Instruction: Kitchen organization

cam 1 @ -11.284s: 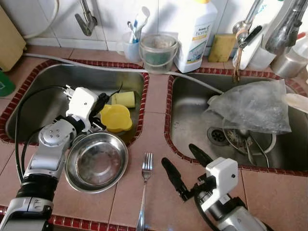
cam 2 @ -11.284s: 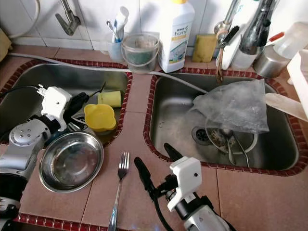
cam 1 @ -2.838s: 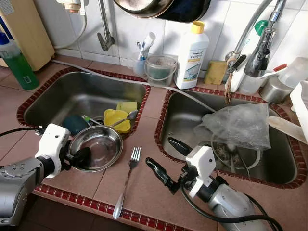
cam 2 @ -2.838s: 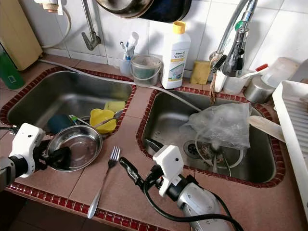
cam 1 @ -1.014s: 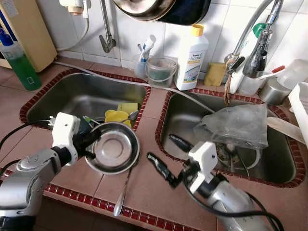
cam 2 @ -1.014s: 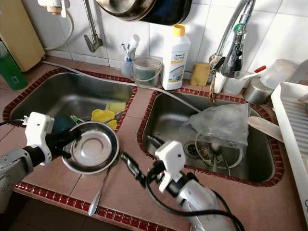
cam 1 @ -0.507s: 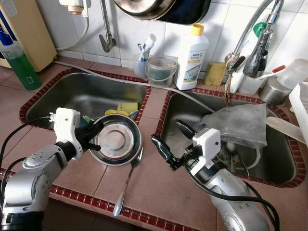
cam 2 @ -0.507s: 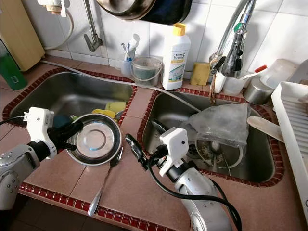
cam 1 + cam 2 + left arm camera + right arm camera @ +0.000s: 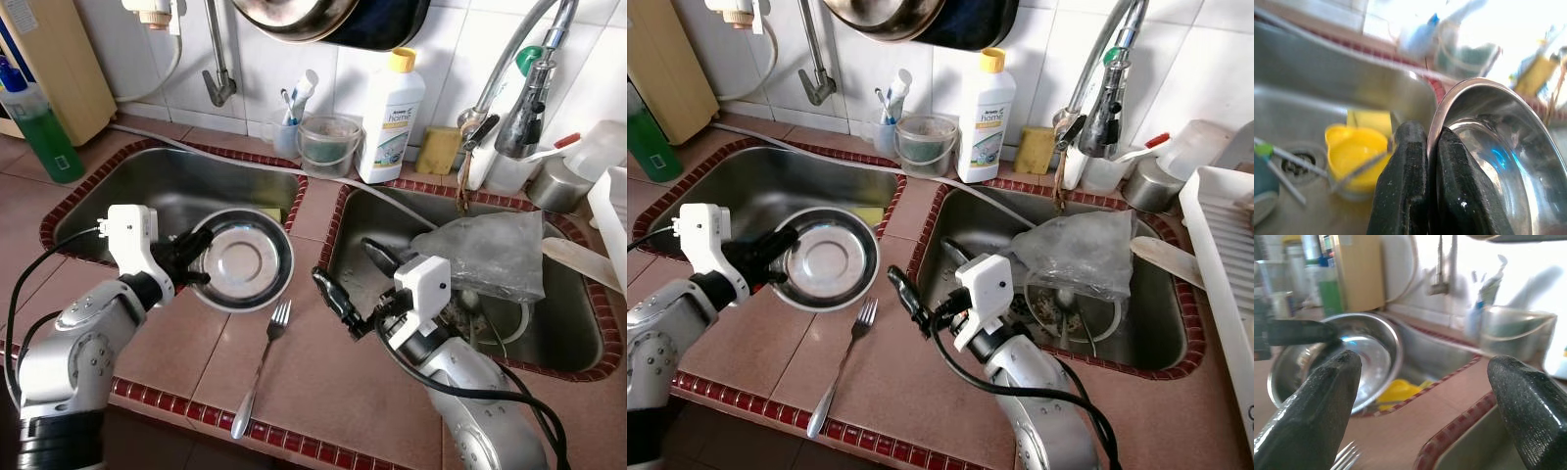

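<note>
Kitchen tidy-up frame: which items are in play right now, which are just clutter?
In play:
steel bowl, clamped by the rim in the left gripper
right gripper, open, facing the bowl
fork on the counter

Clutter:
detergent bottle
plastic bag in the right sink
yellow cup

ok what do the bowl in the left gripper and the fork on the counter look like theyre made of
Bowl: likely stainless steel, polished, mirror-like glare inside; left gripper pinches its thin rim. Fork: also looks like bare silver metal, duller sheen, lying on the tiled counter.
</note>
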Tool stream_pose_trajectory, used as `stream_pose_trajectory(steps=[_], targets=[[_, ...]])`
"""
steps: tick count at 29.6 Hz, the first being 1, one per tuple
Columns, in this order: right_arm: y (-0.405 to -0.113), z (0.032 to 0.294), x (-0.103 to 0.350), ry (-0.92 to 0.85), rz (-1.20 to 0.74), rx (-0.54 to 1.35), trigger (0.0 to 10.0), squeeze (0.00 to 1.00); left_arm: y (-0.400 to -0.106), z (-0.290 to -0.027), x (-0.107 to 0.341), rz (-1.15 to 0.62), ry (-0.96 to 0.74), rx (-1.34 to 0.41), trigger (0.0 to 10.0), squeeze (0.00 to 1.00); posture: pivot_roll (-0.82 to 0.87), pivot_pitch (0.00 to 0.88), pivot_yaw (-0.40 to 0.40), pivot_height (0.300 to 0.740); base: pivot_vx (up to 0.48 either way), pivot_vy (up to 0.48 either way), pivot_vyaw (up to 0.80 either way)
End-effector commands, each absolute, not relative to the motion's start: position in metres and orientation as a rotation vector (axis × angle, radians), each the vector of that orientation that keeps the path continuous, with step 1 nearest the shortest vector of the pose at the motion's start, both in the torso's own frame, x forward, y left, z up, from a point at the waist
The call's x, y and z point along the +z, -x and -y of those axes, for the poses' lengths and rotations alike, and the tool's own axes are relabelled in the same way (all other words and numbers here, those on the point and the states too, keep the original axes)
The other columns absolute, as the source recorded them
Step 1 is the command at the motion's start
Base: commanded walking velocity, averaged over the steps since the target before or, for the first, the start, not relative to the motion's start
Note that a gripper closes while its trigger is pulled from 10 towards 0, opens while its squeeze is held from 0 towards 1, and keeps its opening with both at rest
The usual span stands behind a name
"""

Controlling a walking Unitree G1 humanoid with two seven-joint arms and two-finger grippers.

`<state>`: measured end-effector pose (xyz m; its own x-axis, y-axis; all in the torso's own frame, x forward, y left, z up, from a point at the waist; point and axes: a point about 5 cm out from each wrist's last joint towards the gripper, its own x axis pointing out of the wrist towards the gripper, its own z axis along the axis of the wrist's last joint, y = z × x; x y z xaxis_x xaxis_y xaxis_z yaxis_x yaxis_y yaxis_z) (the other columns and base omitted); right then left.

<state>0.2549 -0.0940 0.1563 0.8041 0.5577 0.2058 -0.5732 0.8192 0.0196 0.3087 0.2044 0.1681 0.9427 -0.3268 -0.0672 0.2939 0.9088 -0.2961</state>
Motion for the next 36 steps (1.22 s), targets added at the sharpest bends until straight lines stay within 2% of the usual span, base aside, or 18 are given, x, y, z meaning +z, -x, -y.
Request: stream_pose_trajectory(steps=[1, 12, 19, 36], targets=[[-0.26, 0.098, 0.161, -0.077, 0.226, 0.564, 10.0, 0.0, -0.315, -0.205, 0.175, -0.078, 0.297, -0.292, 10.0, 0.0, -0.06, 0.051, 0.003, 0.74, 0.0, 0.0, 0.0], [-0.26, 0.088, 0.166, -0.098, 0.242, 0.6, 10.0, 0.0, -0.347, -0.194, 0.185, 0.016, 0.285, -0.25, 10.0, 0.0, -0.07, 0.071, 0.003, 0.74, 0.0, 0.0, 0.0], [-0.238, 0.078, 0.163, -0.141, 0.191, 0.679, 10.0, 0.0, -0.367, -0.198, 0.184, 0.041, 0.224, -0.166, 10.0, 0.0, -0.09, 0.133, -0.001, 0.74, 0.0, 0.0, 0.0], [-0.193, 0.079, 0.163, -0.204, 0.051, 0.755, 10.0, 0.0, -0.38, -0.202, 0.173, 0.04, 0.092, -0.136, 10.0, 0.0, -0.15, 0.244, -0.012, 0.74, 0.0, 0.0, 0.0]])
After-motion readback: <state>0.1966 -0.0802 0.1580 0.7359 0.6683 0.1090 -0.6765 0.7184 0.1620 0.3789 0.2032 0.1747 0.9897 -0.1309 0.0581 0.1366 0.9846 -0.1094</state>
